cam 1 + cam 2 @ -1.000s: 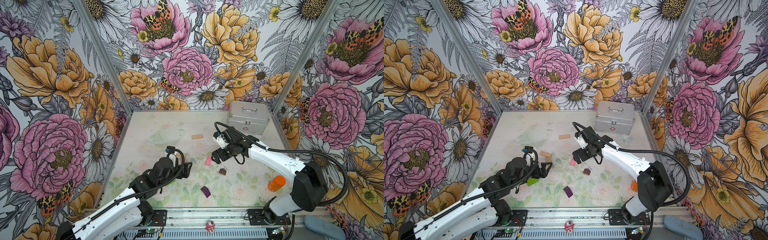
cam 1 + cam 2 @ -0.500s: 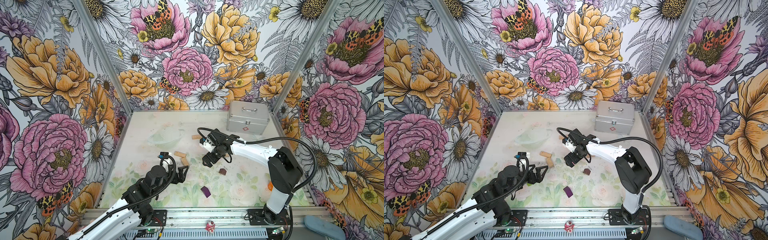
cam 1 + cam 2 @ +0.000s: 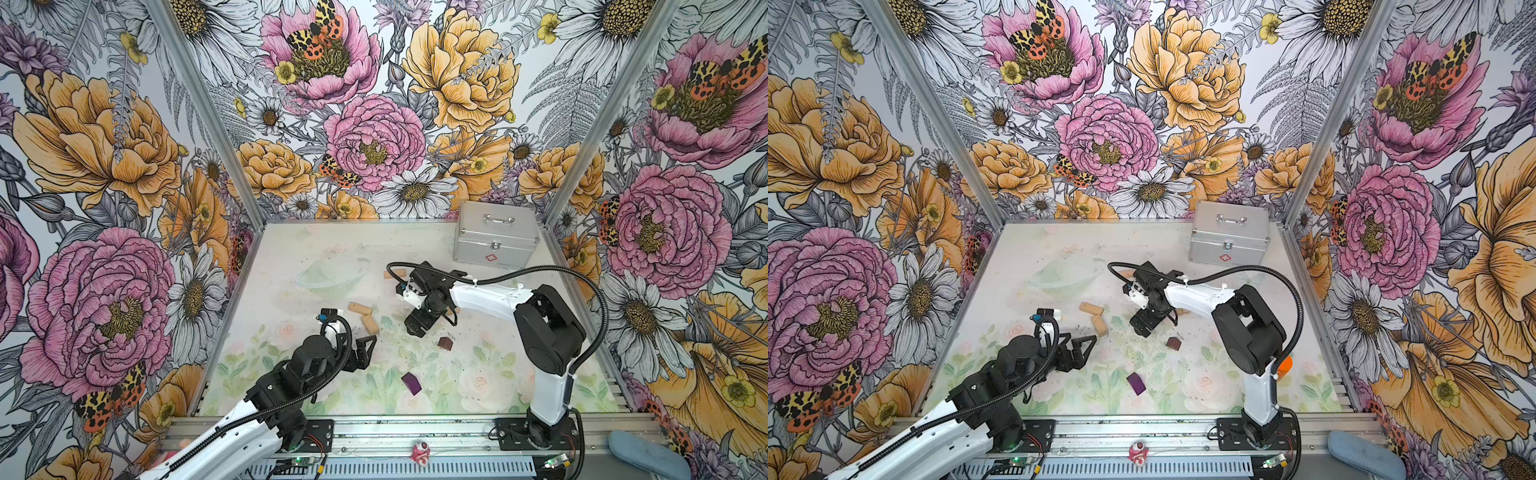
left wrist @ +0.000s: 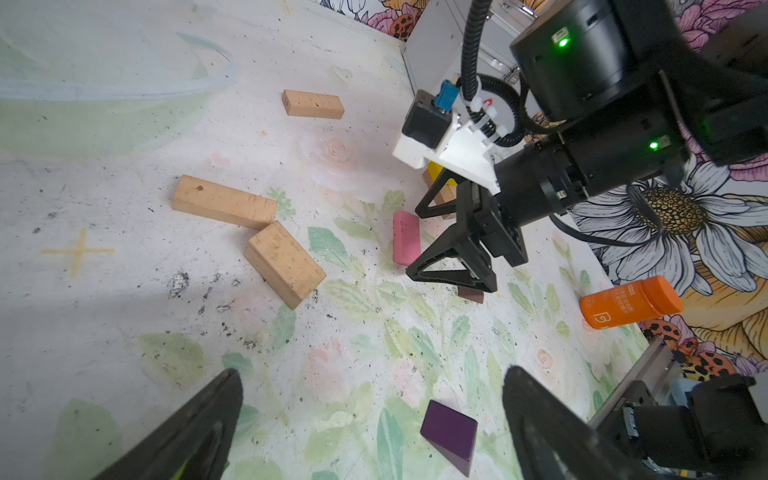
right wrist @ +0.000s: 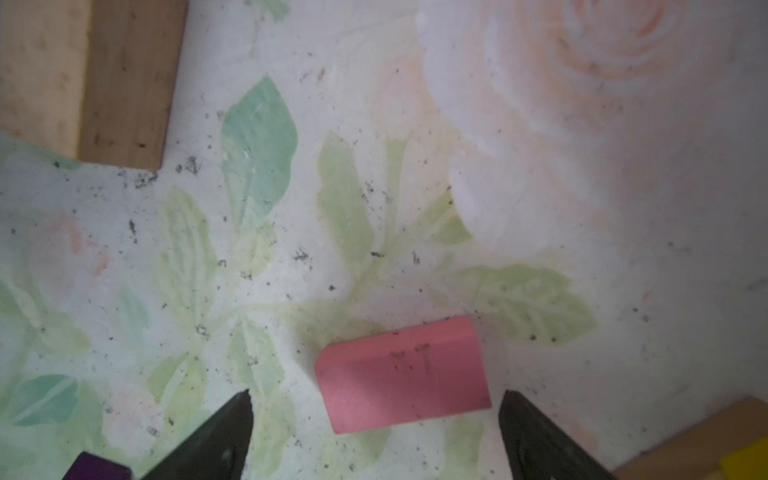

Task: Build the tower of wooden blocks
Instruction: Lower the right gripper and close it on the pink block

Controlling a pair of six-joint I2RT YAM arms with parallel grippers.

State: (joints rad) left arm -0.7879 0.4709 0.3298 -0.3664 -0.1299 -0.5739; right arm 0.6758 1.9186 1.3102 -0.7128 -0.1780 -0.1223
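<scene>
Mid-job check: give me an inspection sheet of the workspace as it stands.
Surface: table, faded floral print, dark specks.
Job's things: two touching tan blocks, lone tan block, pink block, dark-brown block, purple block, all loose; yellow block partly hidden by right gripper.
Clutter: silver metal case at back; orange bottle standing upright.
Grippers: left gripper empty, jaws open; right gripper low, jaws open either side of pink block.
Cables: black conduit loops along both arms, nothing snagged.
Surroundings: floral walls, metal front rail.
</scene>
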